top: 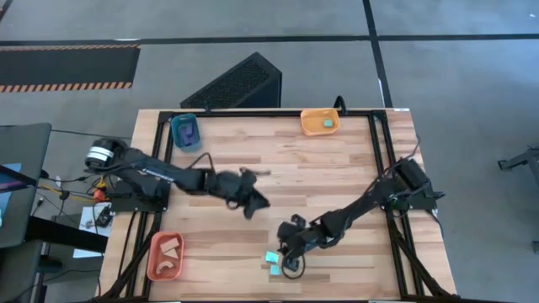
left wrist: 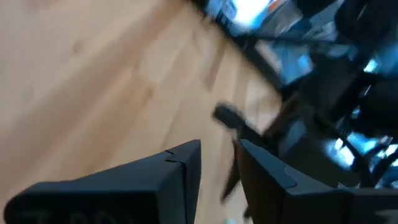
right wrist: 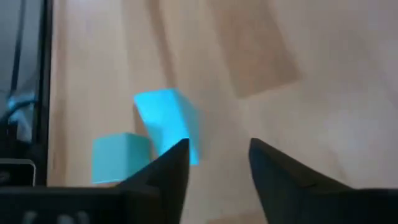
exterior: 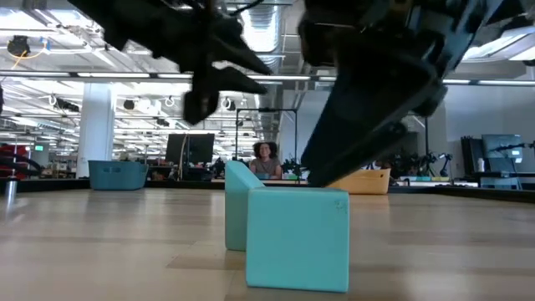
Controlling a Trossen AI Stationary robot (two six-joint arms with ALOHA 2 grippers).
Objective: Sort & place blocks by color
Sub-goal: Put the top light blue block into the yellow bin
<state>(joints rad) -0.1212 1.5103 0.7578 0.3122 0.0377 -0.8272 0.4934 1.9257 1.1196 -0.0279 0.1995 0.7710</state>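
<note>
Right gripper (right wrist: 214, 165), fingers parted and empty, hovers beside two light cyan cube blocks (top: 273, 263) near the table's front edge; left arm farther.

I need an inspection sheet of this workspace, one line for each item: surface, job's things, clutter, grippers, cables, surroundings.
Surface: wooden table, black frame around it.
Job's things: two cyan blocks near the front edge, close together; a teal tray with a dark blue block; an orange tray with a cyan block; a second orange tray with tan blocks.
Clutter: nothing seen.
Grippers: right gripper open, beside the cyan blocks, holding nothing; left gripper open, empty, over mid-table.
Cables: wires off the table's left side.
Surroundings: a person sits far behind the table.
</note>
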